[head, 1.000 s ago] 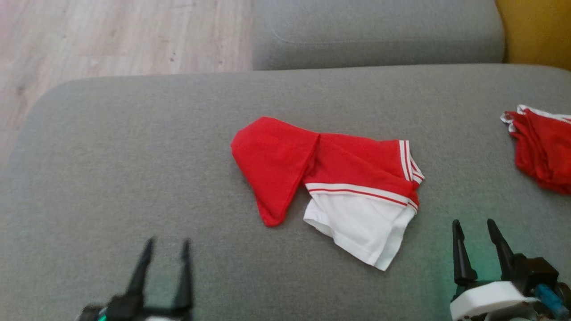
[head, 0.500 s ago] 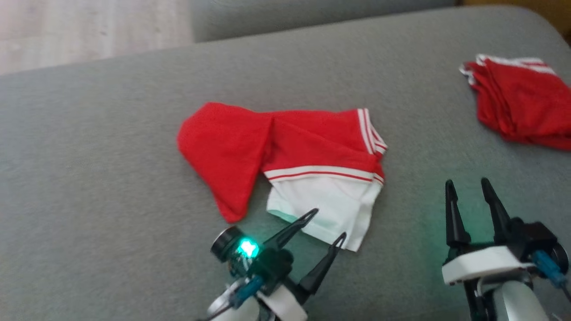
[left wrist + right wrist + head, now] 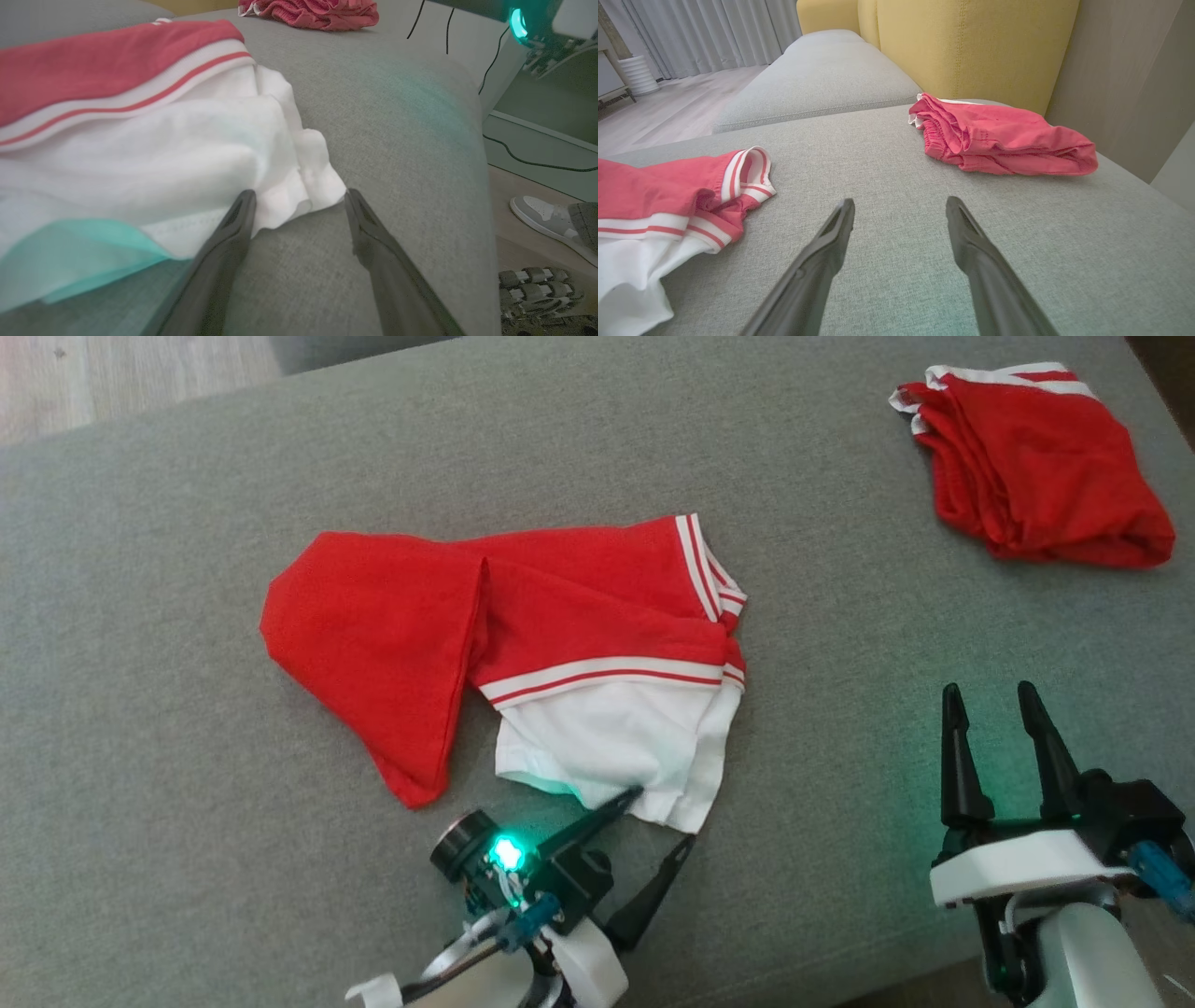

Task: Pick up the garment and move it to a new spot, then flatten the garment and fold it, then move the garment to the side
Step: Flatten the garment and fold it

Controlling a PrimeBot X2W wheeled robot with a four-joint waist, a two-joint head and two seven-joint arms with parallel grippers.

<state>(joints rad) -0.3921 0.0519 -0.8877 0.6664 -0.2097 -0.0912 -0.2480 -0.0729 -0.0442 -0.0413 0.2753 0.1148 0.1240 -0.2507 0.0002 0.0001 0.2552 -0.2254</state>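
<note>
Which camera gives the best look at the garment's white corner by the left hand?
The left wrist view: the white corner lies close up between the open left hand's fingertips. The head view shows it small. The right wrist view catches the garment's white part at its lower left, corner cut off.

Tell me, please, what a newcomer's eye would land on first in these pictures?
A crumpled red-and-white garment lies midway on the grey cushion, its white corner inside the open left gripper. A second, bunched red garment sits far right, beyond the open right gripper.
</note>
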